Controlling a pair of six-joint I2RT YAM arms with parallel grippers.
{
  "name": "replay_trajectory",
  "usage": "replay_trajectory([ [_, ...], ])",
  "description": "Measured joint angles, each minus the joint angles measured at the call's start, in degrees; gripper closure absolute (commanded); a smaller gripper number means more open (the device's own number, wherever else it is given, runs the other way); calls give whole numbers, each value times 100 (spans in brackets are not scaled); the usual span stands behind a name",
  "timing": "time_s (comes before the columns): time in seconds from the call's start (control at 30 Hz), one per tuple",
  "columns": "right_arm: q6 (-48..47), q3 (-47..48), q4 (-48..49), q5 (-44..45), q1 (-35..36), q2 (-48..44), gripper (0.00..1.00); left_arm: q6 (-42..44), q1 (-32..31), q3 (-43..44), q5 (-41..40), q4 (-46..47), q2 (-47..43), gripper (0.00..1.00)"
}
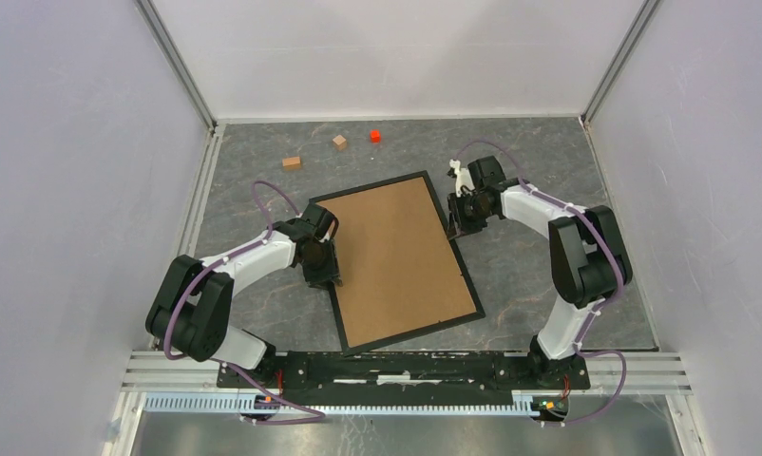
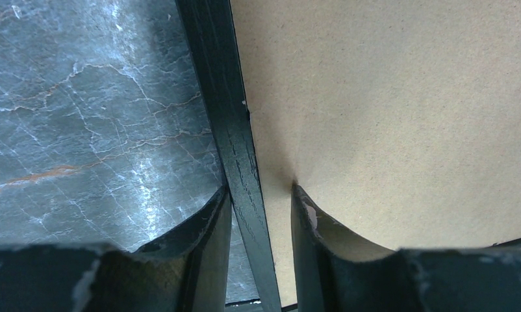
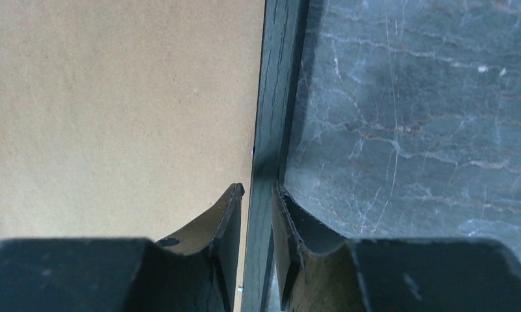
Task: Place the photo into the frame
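The black frame lies flat on the grey marble table with its brown backing board facing up. The photo does not show. My left gripper straddles the frame's left rail. Its jaws stand open, one finger on the table side at the rail and the other on the board with a gap; in its wrist view it shows at the bottom. My right gripper sits on the right rail. Its jaws are closing around the rail.
Two small wooden blocks and a red block lie at the back of the table. A small white object sits by the right wrist. White walls close in the table on three sides.
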Motion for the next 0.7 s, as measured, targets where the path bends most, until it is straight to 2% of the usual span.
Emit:
replay_trajectory([
  [0.7,39,387,251,-203,-173,562,75,0,0,4,2,-4,7,60],
])
